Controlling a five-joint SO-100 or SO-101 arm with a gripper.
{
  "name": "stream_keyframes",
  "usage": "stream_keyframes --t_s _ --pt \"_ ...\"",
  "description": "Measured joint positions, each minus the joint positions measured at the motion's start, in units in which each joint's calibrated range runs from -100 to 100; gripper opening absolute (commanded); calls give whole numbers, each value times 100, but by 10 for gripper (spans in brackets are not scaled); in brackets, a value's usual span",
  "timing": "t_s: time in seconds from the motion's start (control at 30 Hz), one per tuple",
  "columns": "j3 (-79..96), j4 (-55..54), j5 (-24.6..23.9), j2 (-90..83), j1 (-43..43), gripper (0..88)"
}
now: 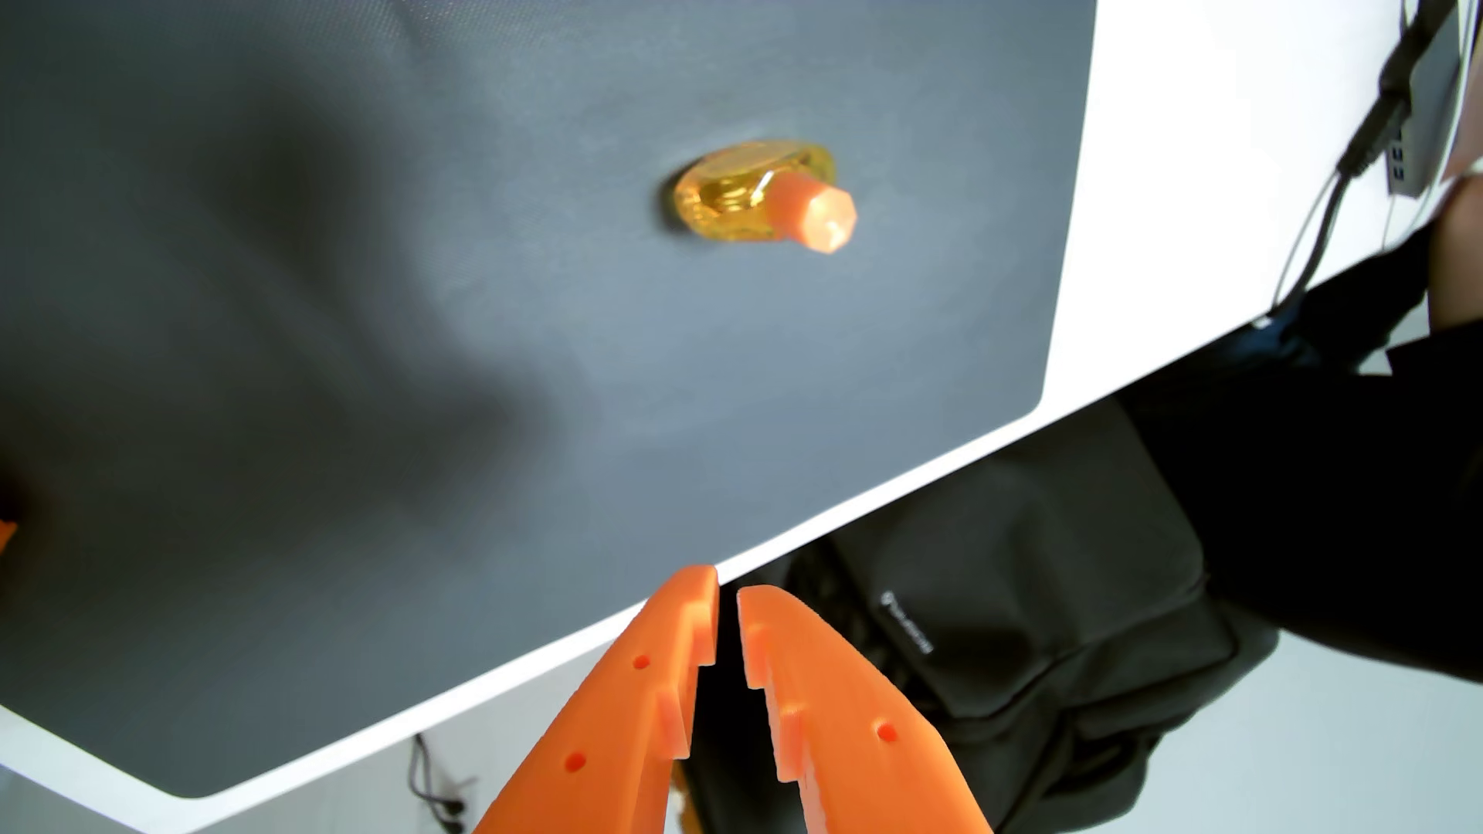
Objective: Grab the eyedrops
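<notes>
Standing on its base on the dark grey mat (401, 321), the eyedrops (758, 196) are a small amber bottle with an orange faceted cap pointing toward the wrist camera and a little to the right. The mat lies on a white table (1164, 160) whose edge runs diagonally through the wrist view, and the bottle sits well inside that edge, with bare mat all round it. The gripper (727, 589) hangs at the bottom of the picture, apart from the bottle and out past the table edge; its orange fingers (642, 682) are nearly pressed together, only a thin slit between the tips, and they pinch nothing. Beyond the table a black bag (1043, 601) rests on the floor, and cables (1324, 200) trail at the upper right.

The step in hand looks like the approach. To do it well, I would spread the fingers wide before closing in, bring them over the mat, and line them up across the bottle's narrower width. The body looks smooth and light, so a firm, centred squeeze low on it should keep it from tipping or squirting out.
</notes>
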Motion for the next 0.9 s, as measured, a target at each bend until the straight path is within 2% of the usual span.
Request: stream_keyframes --t_s 0.07,0.27,0.53,0.63,0.9 --pt "-181 -52 157 314 -15 18" --pt "-1282 270 701 1662 -7 111" --pt "-2962 1168 1711 2883 -375 123" --pt "-3260 1203 2040 3179 -427 126" --pt "-3630 1447 2658 3925 -165 218"
